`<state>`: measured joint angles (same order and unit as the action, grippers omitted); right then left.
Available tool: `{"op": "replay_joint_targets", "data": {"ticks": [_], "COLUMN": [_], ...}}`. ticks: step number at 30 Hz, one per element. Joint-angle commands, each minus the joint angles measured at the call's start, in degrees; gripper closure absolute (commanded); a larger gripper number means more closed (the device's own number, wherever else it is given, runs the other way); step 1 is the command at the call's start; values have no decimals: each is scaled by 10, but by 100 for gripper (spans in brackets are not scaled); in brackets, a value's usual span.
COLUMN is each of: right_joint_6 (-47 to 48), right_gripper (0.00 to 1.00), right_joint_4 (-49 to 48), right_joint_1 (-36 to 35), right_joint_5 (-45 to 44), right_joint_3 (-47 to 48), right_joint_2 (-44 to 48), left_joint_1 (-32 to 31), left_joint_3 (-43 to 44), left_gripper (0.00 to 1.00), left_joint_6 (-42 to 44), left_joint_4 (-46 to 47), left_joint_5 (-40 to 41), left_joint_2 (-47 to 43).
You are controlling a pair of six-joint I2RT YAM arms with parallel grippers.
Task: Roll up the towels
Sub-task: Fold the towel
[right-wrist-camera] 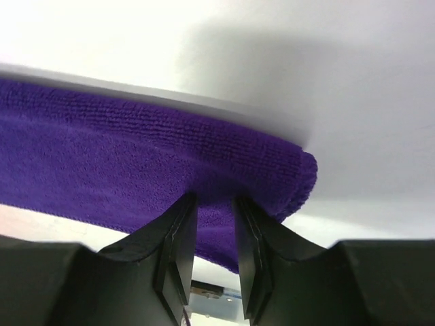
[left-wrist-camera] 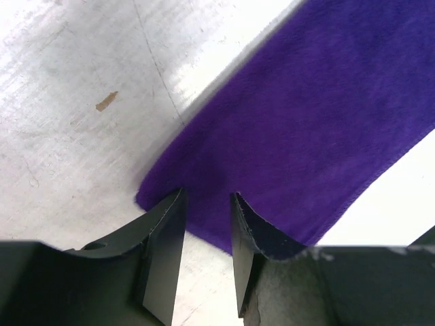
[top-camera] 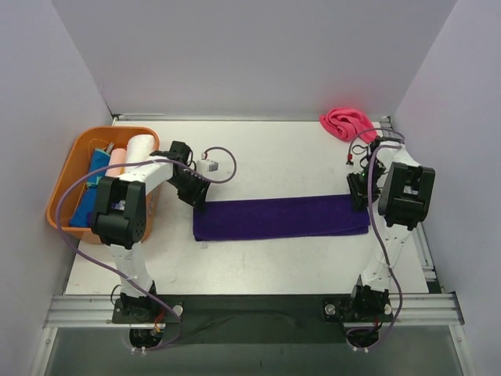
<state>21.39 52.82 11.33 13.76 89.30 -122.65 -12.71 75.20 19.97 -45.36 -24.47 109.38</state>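
The black fingers (left-wrist-camera: 163,251) of the left gripper (left-wrist-camera: 207,227) are closest to the left wrist camera. They stand a little apart, with a thin gap between them. Their tips sit right at the short end of the long, flat, dark purple cloth towel (left-wrist-camera: 306,122). The edge of the cloth crosses the gap. I cannot tell if they pinch it. From there this purple towel runs off toward 2 o'clock over the scratched white table top (left-wrist-camera: 61,136), which has a small brown mark (left-wrist-camera: 107,101) at 10 o'clock.

In the right wrist view, the right gripper (right-wrist-camera: 215,224) has its two black fingers (right-wrist-camera: 178,244) close together with purple cloth between them. It looks like it is pinching the purple towel (right-wrist-camera: 122,163). The end of the cloth curls into a soft, round lump at 3 o'clock from the fingers.

From above, the purple towel (top-camera: 282,218) lies in the middle of the table (top-camera: 274,157), stretched from 9 o'clock to 3 o'clock. The left gripper (top-camera: 196,196) is at its left end and the right gripper (top-camera: 358,196) is at its right end.

At 9 o'clock stands an orange plastic basket (top-camera: 59,196). Inside it are a rolled white towel (top-camera: 139,149), a pale pink towel (top-camera: 117,157) and a blue towel (top-camera: 94,188). At 1 o'clock, near the back wall, a crumpled hot pink towel (top-camera: 346,123) lies by itself.
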Motion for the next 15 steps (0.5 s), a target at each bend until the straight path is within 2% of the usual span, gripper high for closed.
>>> {"op": "replay_joint_targets", "data": {"ticks": [1,4,7,10,15], "right_joint_6": [-13,-12,-6,-3,15], "right_gripper": [71,69,64,62,74], "right_joint_4": [-8,-1,13,17,15], "right_joint_1": [11,11,12,18,36], "right_joint_5": [-65,-77,-58,-30,-27], "right_joint_3": [87,142,187,160,67], "right_joint_2": [-49,-72,-59,-3,48], "left_joint_1": [-2,-4,-16,-28,-35], "left_joint_3": [1,3,1,-2,-1], "left_gripper": [58,58,57,57,57], "left_joint_6": [-41,-61,-67,-76,-81], "left_joint_4": [41,42,42,44,51], "left_joint_5": [6,-17,-45,-44,-44], "left_joint_2": [5,7,-4,-22,-53]}}
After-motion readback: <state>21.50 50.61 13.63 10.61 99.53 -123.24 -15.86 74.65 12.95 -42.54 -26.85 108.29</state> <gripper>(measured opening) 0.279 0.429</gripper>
